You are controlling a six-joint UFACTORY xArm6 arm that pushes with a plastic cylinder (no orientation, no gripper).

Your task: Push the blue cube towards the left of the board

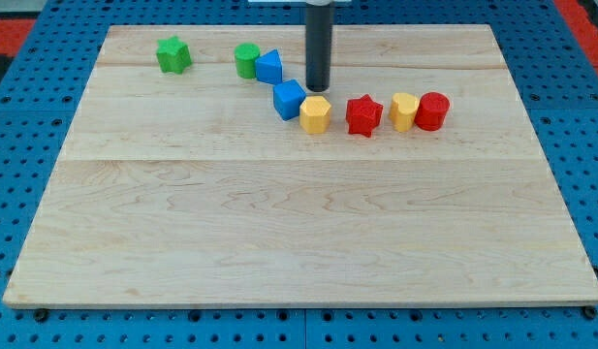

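Note:
The blue cube [289, 99] lies on the wooden board [299, 223] near the view's top centre, touching a yellow hexagonal block [316, 113] on its right. My tip [318, 88] stands just to the upper right of the blue cube, close to it and right behind the yellow hexagonal block. A second blue block [268, 67], shape unclear, sits to the cube's upper left, touching a green cylinder [246, 60].
A green star [173, 54] lies at the view's top left. To the right of the yellow hexagonal block are a red star [363, 115], a yellow block [403, 111] and a red cylinder [432, 111] in a row. Blue pegboard surrounds the board.

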